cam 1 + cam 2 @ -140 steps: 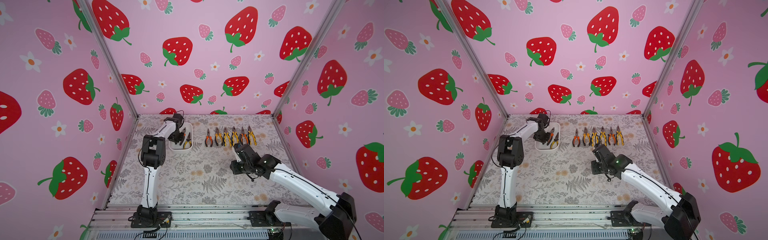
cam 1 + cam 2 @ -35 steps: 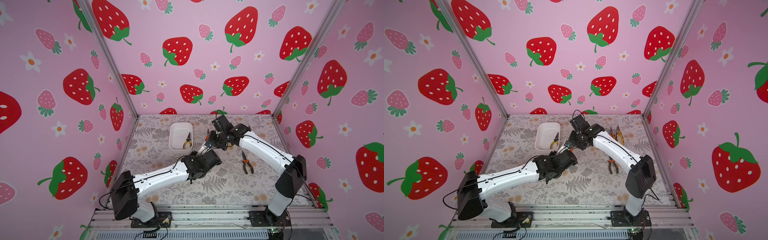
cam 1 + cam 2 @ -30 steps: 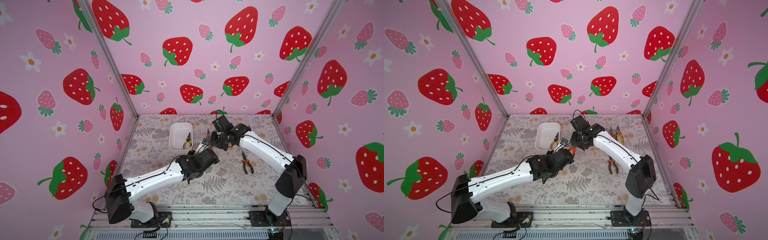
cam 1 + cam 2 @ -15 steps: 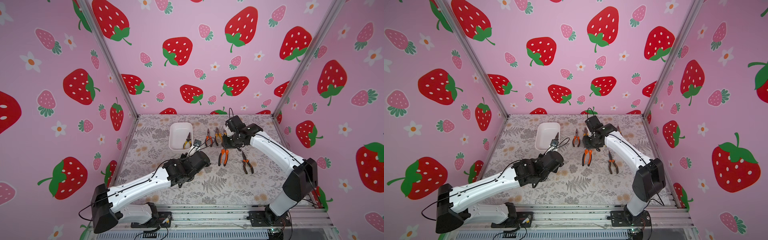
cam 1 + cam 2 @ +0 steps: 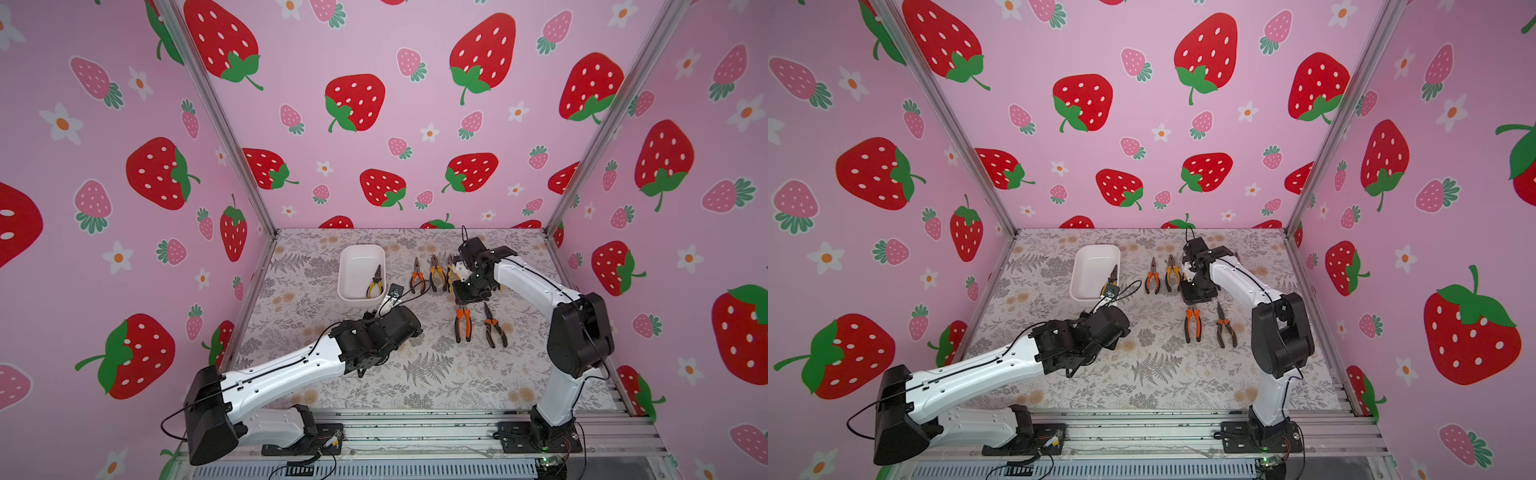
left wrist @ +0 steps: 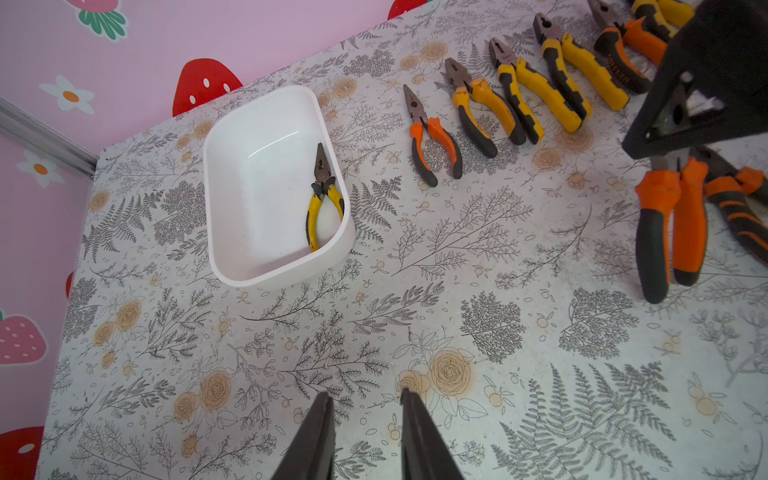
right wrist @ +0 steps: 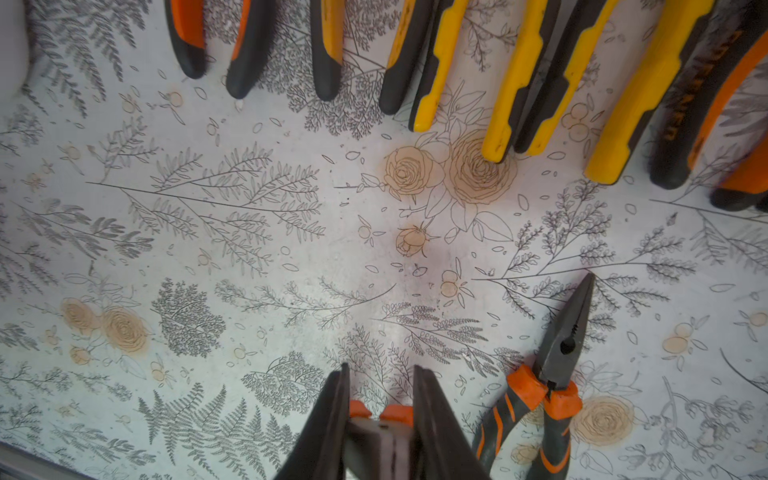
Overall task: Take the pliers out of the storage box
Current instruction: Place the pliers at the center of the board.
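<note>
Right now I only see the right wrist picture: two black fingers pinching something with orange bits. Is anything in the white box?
Observer: Yes, one pair of yellow-and-black pliers lies in the storage box, along a long wall.
Operator: Where is the other hand?
Observer: The left hand hovers over bare table short of the box, open and empty.
Operator: What is my hand pinching?
Observer: The right hand grips orange-and-black pliers by the head; their handles point toward the robot's base.

Robot lab cell, strawberry-print walls [image 5: 395, 50]
</note>
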